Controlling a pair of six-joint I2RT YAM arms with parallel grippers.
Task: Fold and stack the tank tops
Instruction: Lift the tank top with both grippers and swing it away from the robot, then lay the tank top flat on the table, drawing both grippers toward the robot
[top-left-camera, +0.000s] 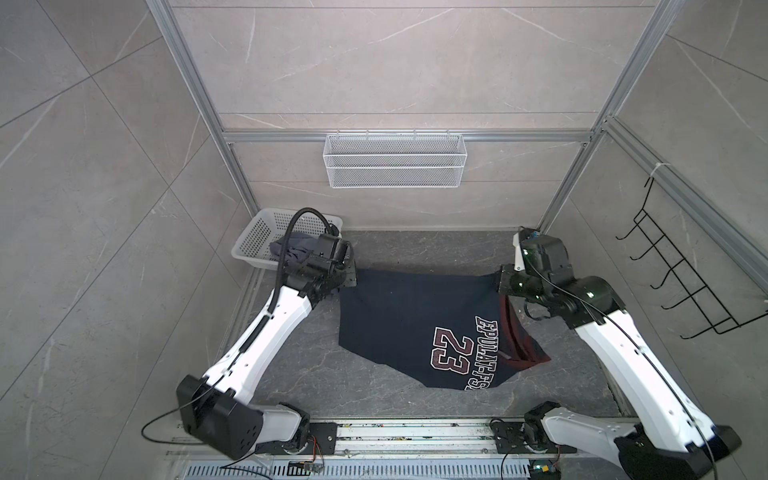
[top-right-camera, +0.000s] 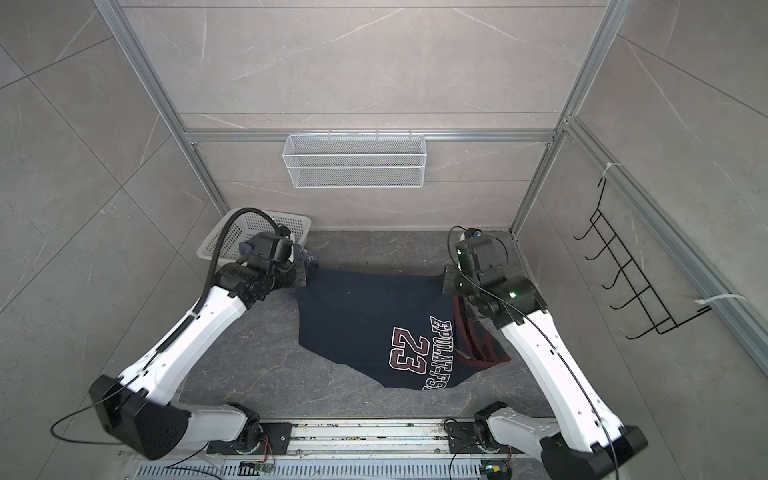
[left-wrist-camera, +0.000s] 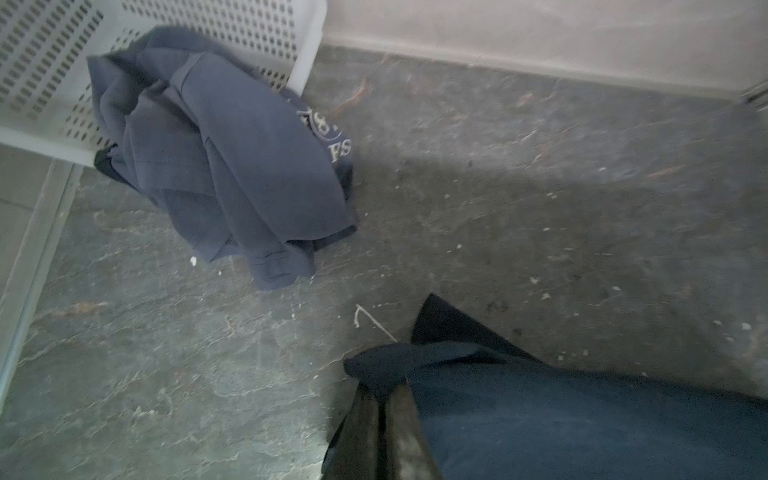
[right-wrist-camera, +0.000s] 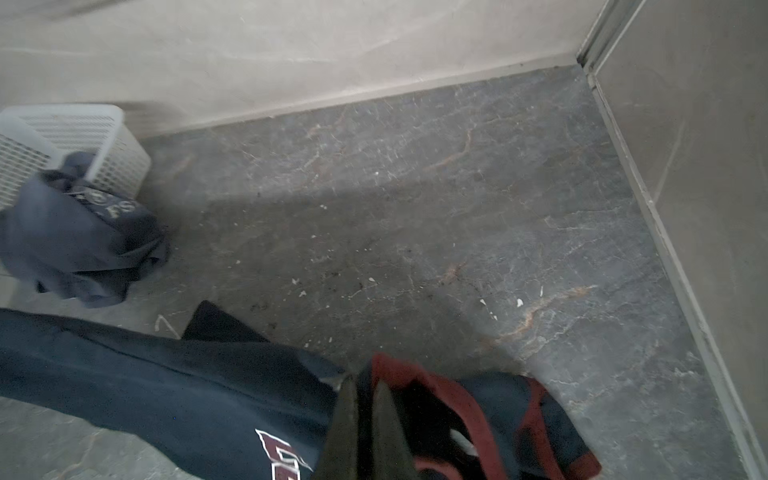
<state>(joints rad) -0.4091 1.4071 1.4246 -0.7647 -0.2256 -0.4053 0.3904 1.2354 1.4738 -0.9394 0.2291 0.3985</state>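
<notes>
As the left pincer (left-wrist-camera: 381, 392) and right pincer (right-wrist-camera: 365, 388) clamp its opposite ends, the soft, light navy tank top (top-left-camera: 399, 316) drapes limply.

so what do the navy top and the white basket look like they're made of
The navy top looks like soft matte cloth, maybe jersey knit: it drapes and creases, no sheen. The basket seems rigid moulded plastic, white, smooth: straight walls with regular slots.

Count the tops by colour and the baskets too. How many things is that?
dark navy tank top: 1
blue-grey tank top: 1
white plastic basket: 1
white wire basket: 1
Total: 4
</notes>
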